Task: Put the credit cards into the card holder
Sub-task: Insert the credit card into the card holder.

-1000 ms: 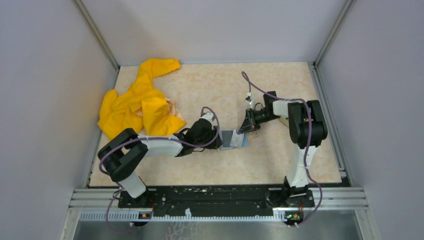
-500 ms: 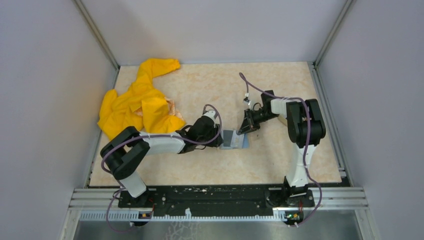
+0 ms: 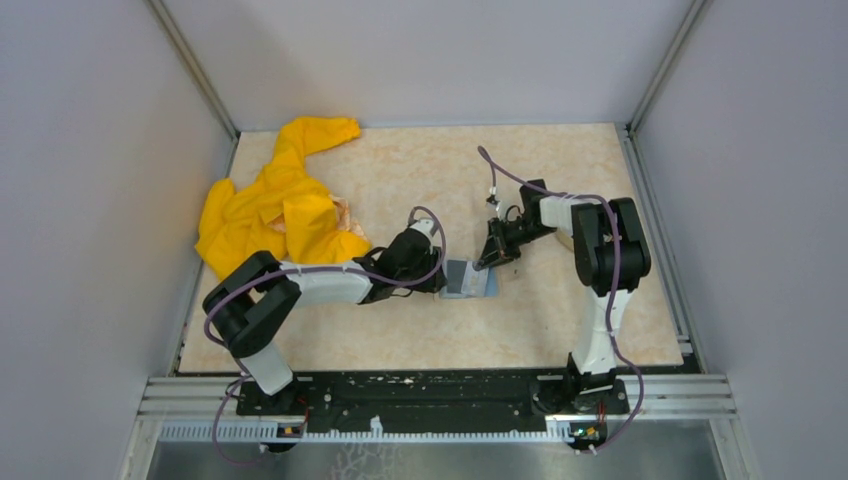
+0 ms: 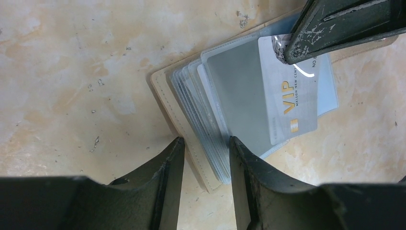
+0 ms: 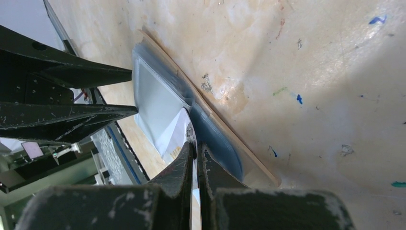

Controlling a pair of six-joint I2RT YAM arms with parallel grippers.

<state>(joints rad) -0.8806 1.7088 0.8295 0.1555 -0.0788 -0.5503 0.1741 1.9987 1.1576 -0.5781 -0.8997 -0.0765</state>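
The card holder [image 3: 468, 280] lies open on the table between the two grippers, tan outside with a stack of clear grey-blue sleeves [image 4: 239, 86]. My left gripper [image 3: 438, 282] is open, its fingers astride the holder's near left corner [image 4: 205, 141]. My right gripper [image 3: 486, 262] is shut on a silvery credit card marked VIP [image 4: 288, 91]. The card lies over the top sleeve, with its far end between the right fingers [image 4: 335, 24]. In the right wrist view the jaws [image 5: 196, 146] pinch the thin card [image 5: 174, 136] next to the holder [image 5: 153, 91]. I see no other cards.
A crumpled yellow cloth [image 3: 280, 205] lies at the back left of the table, covering something cream-coloured [image 3: 341, 212]. Grey walls close in the table on three sides. The left arm stretches low across the table's middle.
The left arm has crept slightly to the right. The right gripper has edged a little to the left with the card. The holder has stayed in place.
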